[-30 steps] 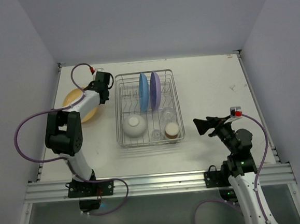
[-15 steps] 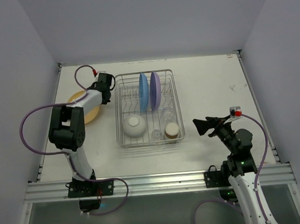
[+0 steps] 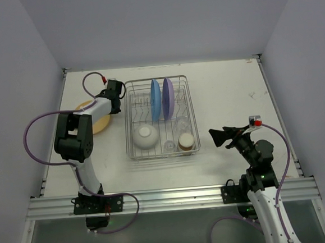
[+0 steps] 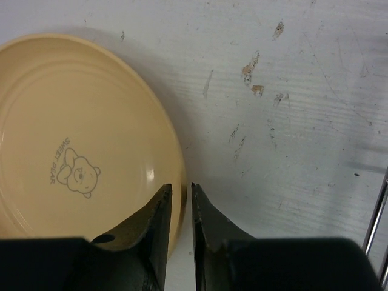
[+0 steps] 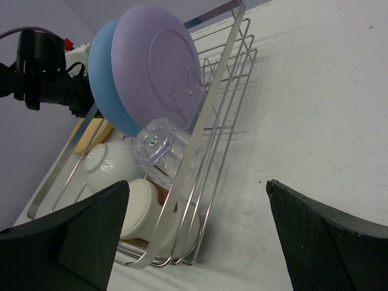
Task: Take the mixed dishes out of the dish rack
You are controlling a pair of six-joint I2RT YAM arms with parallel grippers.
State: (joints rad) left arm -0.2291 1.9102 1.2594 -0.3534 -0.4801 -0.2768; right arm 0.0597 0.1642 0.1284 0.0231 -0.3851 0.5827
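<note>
The tan-orange plate (image 4: 79, 139) lies flat on the table left of the dish rack (image 3: 130, 124); it also shows in the top view (image 3: 98, 122). My left gripper (image 4: 182, 187) straddles its right rim, jaws closed to a narrow gap on it. The rack holds an upright blue plate (image 3: 156, 99), a purple plate (image 3: 168, 97), a white bowl (image 3: 145, 136), clear glasses (image 3: 180, 123) and a brown cup (image 3: 186, 141). My right gripper (image 5: 197, 182) is wide open and empty, just right of the rack (image 5: 200, 127), facing the cup (image 5: 142, 209) and a glass (image 5: 157, 145).
The rack stands mid-table. White table top lies bare to its right around my right gripper (image 3: 215, 137). Walls close in on the left, back and right. A metal rail runs along the near edge.
The left arm's elbow has swung up and toward the back, covering more of the tan-orange plate. The left gripper stays at the plate's rim. The right arm has not moved.
</note>
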